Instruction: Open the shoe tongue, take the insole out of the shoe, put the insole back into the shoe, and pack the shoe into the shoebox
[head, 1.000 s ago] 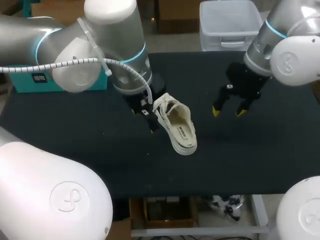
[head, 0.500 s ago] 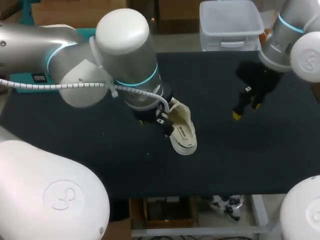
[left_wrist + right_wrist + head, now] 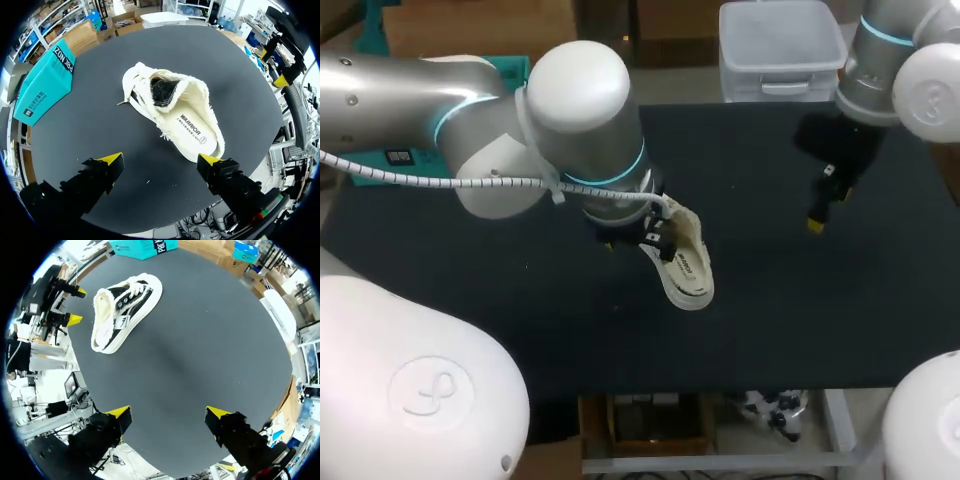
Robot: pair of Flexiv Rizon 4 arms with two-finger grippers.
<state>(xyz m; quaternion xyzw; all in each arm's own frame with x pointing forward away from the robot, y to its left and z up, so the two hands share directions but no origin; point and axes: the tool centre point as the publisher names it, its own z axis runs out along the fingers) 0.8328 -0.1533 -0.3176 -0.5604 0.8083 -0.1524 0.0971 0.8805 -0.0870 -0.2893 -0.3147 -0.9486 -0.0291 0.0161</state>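
A white canvas shoe [image 3: 686,268] with frayed edges lies on the black table [image 3: 520,330] near the middle, its printed insole showing inside. My left gripper [image 3: 638,240] hangs just left of and above the shoe, largely hidden under its own arm. In the left wrist view the shoe [image 3: 175,117] lies ahead of the open left gripper [image 3: 162,162], untouched. My right gripper [image 3: 820,212] hovers far to the right, one yellow tip showing. In the right wrist view the right gripper [image 3: 168,415] is open and empty, with the shoe [image 3: 125,310] well ahead of it.
A teal shoebox [image 3: 45,82] stands at the table's far left edge, partly hidden behind my left arm in the head view [image 3: 360,165]. In the right wrist view the shoebox [image 3: 145,246] sits beyond the shoe. Bare black tabletop lies between shoe and right gripper.
My left arm has moved right, closer over the shoe. My right arm has pulled away to the right and toward the back. The shoe has not moved.
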